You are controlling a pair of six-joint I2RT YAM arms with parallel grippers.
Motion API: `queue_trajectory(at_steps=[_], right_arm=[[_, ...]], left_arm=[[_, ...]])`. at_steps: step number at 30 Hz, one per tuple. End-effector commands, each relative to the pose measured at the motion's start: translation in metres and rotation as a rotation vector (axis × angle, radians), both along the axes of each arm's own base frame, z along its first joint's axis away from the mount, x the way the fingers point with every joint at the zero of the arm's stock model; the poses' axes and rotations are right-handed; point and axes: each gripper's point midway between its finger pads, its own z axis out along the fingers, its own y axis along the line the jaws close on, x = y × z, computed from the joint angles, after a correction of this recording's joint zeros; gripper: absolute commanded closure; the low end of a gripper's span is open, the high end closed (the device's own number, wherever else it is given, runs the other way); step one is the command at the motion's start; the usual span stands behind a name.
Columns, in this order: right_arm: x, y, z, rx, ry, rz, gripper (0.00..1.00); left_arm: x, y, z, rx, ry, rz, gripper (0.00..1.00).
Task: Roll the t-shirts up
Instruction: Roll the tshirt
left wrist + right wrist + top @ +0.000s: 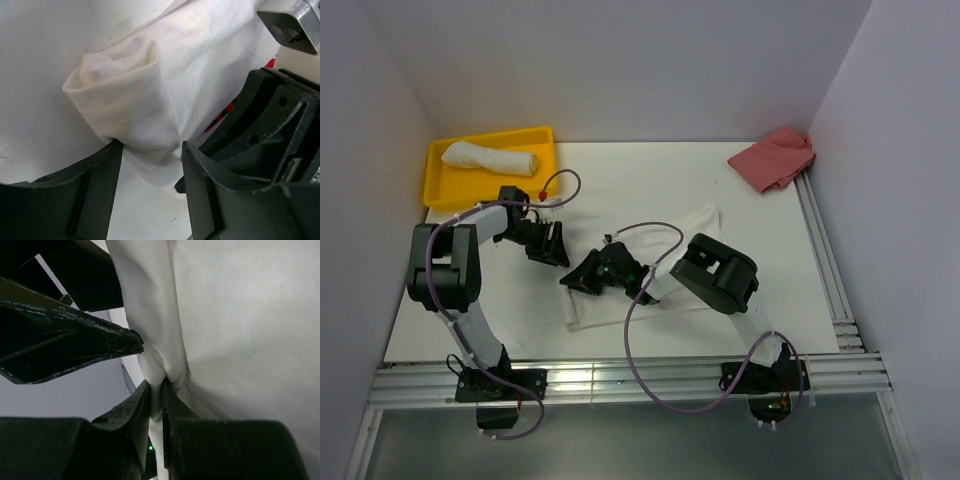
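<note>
A white t-shirt (692, 226) lies across the middle of the table, its left end rolled up. In the left wrist view that rolled end (120, 95) sits between my left gripper's (150, 150) widely spread fingers, both tips touching the cloth. A bit of red print (226, 109) shows beside it. My right gripper (162, 385) is shut on a thin fold of the same t-shirt (240, 315), close beside the left gripper (552, 245). From above, the right gripper (584, 280) covers the shirt's left part. Another t-shirt (490, 157), rolled, lies in the yellow tray (432, 185).
The yellow tray stands at the back left, just behind the left arm. A crumpled pink cloth (775, 158) lies at the back right by the wall. Metal rails (830, 270) run along the table's right and near edges. White walls close in both sides.
</note>
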Motion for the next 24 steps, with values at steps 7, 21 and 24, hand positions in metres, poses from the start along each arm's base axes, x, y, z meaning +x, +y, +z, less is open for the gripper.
queue_trajectory(at_steps=[7,21,24], right_arm=[[0.014,0.008,0.006,-0.091,-0.048,-0.006,0.96],[0.023,-0.003,0.0,-0.285,-0.117,-0.06,0.81],[0.024,-0.01,0.006,-0.351,-0.148,-0.073,0.69]], left_arm=[[0.058,0.016,0.007,0.119,-0.155,0.095,0.48],[0.086,0.031,-0.001,0.245,-0.176,0.161,0.82],[0.087,0.029,0.002,0.266,-0.194,0.162,0.89]])
